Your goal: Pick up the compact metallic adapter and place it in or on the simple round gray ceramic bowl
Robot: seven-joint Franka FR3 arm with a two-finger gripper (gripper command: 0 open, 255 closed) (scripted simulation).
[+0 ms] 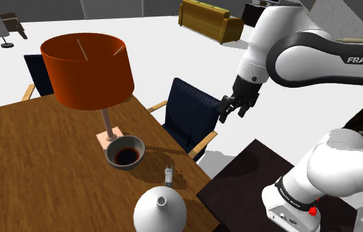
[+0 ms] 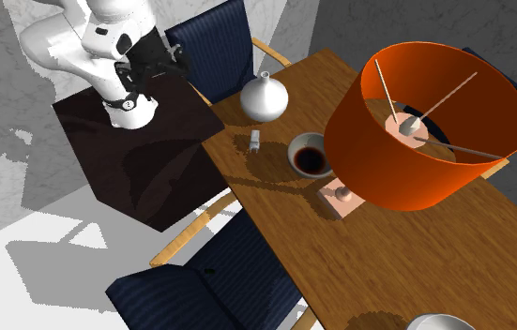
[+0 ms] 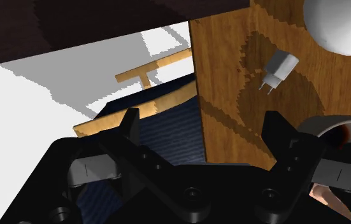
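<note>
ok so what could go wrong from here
The adapter lies small and flat close to the white vase, so the open pincer may bump the vase coming down. The bowl sits beside the lamp base, by the wide orange shade; a careless carry could clip it.

A wooden table (image 1: 48, 171) bears an orange-shaded lamp (image 1: 87, 69); navy armchairs (image 1: 188, 112) stand at its two and twelve o'clock in the shoulder view, a yellow sofa (image 1: 209, 20) at one o'clock across the white floor (image 1: 153, 46)
</note>
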